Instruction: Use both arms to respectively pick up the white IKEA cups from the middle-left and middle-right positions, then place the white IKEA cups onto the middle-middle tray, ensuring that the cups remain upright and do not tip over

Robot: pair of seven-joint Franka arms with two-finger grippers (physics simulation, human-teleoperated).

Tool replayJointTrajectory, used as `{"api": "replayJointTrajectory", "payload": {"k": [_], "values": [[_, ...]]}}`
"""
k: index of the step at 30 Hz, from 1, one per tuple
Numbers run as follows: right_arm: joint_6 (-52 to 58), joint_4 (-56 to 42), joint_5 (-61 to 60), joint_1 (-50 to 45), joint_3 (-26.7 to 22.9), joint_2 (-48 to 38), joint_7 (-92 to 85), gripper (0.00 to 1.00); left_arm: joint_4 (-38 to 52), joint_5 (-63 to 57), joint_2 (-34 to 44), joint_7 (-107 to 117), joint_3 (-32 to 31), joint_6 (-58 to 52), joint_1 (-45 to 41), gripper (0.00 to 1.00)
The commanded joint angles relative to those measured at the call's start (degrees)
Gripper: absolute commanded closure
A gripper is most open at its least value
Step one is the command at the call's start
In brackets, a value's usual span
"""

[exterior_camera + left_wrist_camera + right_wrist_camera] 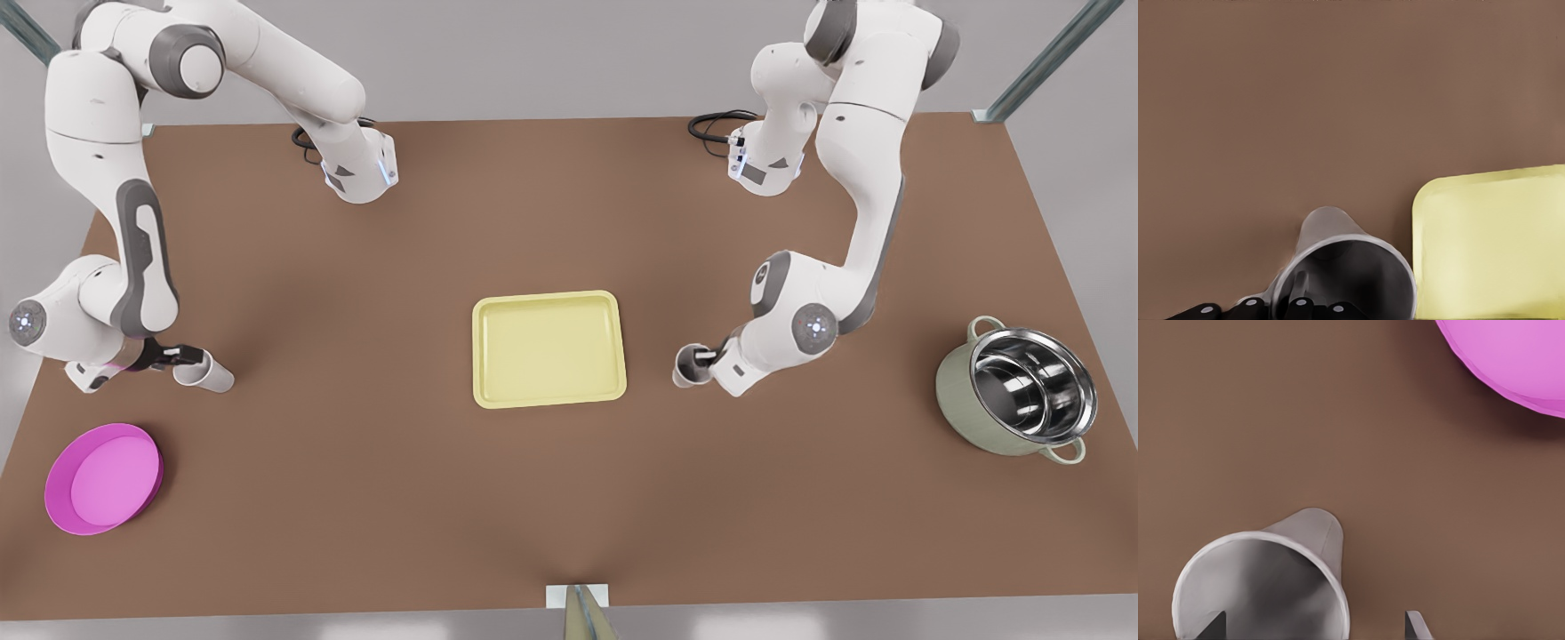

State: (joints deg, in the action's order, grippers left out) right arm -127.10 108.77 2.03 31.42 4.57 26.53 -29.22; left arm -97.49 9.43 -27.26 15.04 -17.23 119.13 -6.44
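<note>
Front view: pale-yellow tray [547, 351] lies mid-table [356, 498], bare yellow floor showing. Both white cups stand on the brown top, well apart from the tray. One cup [209, 373] is toward the front view's left, the other cup [689, 366] toward the front view's right and nearer the tray. The right gripper [182, 357] is at the rim of the left-side cup. Its arm folds low, elbow up, wrist roughly level w/ the table. The left gripper [707, 356] reaches into the mouth of the right-side cup, arm bent the same way. Magenta plate [102, 480] sits near the front-left corner. A steel-lined pot [956, 391] is at the far right, shiny inside. Left wrist view: cup [1338, 267] w/ dark grey inside, mouth toward the camera, and black gripper parts at its rim. Can't tell if it's clamped or apart. Tray corner [1491, 247] is just beside the cup, not touching. Right wrist view: cup [1265, 587] w/ grey inside. The fingers are apart: one tip is inside the cup, the other finger [1415, 628] is outside, clear of the wall, so no clamp on it. Plate edge [1511, 360] is in a corner, well apart from the cup.
</note>
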Motion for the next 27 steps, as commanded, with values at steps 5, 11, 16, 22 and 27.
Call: {"api": "replayJointTrajectory", "payload": {"k": [5,11,16,22,27], "values": [[-2.9,-0.3,-0.1,0.0,0.0,1.2,-7.1,0.0,15.2,-7.7,-12.7,38.6,-4.0,-1.6,-7.7,0.77],[-2.9,-1.0,-0.1,0.0,-0.1,2.8,-7.2,0.18,14.6,-9.4,-14.7,41.6,-6.2,-0.8,-8.4,0.74],[-3.0,-1.4,0.0,0.0,-0.1,3.2,-7.2,0.35,14.3,-9.5,-16.5,42.4,-6.3,1.3,-9.0,0.73],[-3.0,-1.5,0.4,-0.2,0.0,3.2,-8.0,0.61,13.4,-9.6,-17.2,42.2,-6.3,3.5,-9.3,0.43],[-3.2,-2.4,0.5,-0.4,0.1,4.1,-9.0,0.74,13.4,-9.5,-17.2,42.1,-6.3,3.4,-8.9,0.0]]}}
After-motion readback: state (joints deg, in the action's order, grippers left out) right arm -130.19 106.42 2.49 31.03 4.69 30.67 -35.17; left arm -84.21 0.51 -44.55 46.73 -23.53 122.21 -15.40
